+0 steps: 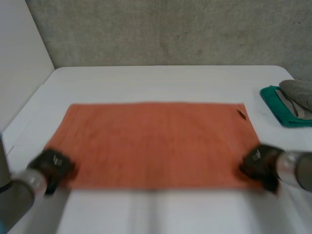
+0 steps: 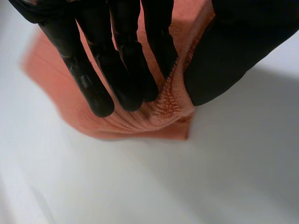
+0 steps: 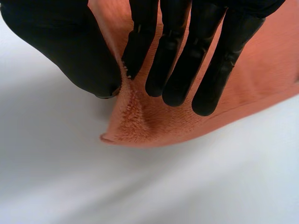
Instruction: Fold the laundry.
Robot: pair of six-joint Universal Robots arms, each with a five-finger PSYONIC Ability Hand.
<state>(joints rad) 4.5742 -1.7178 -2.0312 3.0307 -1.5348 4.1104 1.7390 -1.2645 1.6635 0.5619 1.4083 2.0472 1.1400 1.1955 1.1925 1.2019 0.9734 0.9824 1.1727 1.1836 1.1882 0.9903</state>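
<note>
An orange towel (image 1: 156,144) lies spread flat across the middle of the white table (image 1: 161,78). My left hand (image 1: 52,165) sits at the towel's near left corner. In the left wrist view its fingers (image 2: 117,70) and thumb (image 2: 224,51) pinch that corner of the towel (image 2: 163,112), which bunches up between them. My right hand (image 1: 259,165) is at the near right corner. In the right wrist view its fingers (image 3: 187,60) and thumb (image 3: 70,46) pinch that corner of the towel (image 3: 135,121), lifted a little off the table.
A folded teal cloth (image 1: 280,109) with a grey cloth (image 1: 298,93) on top lies at the table's right edge. A grey wall stands behind the table and a white panel rises at the left.
</note>
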